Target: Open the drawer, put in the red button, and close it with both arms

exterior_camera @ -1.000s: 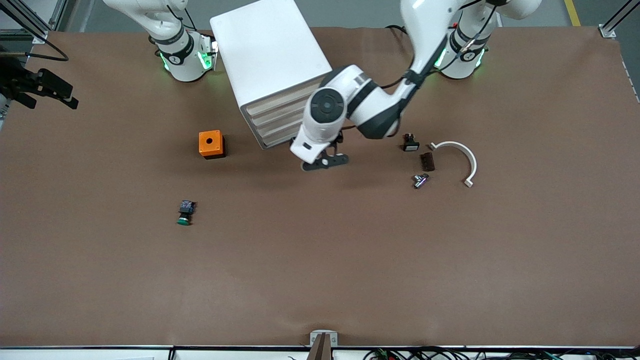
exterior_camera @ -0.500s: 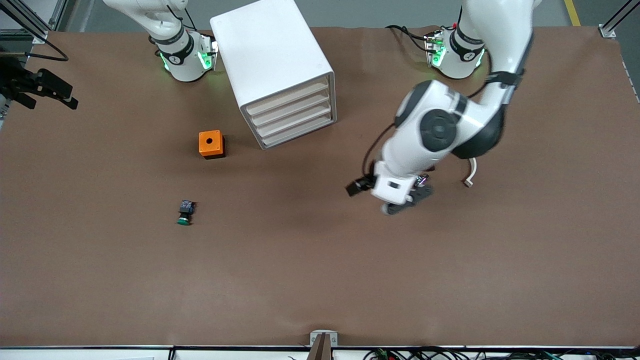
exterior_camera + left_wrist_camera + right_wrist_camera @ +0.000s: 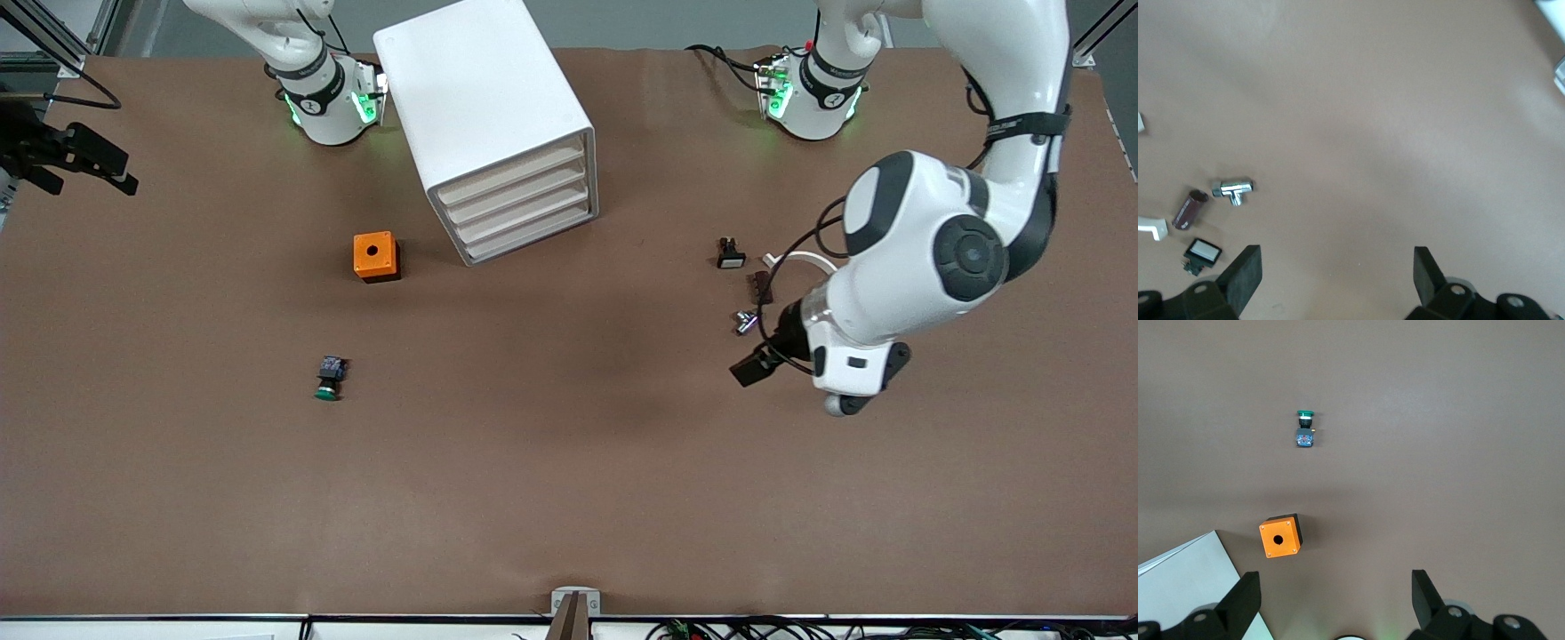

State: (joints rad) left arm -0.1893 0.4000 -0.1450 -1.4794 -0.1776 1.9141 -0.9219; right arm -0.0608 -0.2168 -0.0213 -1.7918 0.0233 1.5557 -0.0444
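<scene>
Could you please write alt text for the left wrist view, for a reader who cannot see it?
The open left gripper hangs over bare brown table. Off to one side lie a chrome T-shaped fitting, a dark brown cylinder, a small black part with a white face and the end of a white curved piece.

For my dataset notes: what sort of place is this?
Probably a robotics lab bench: two white arms bolted to a brown-covered table, a small white drawer cabinet, and loose push-button parts such as an orange box.
</scene>
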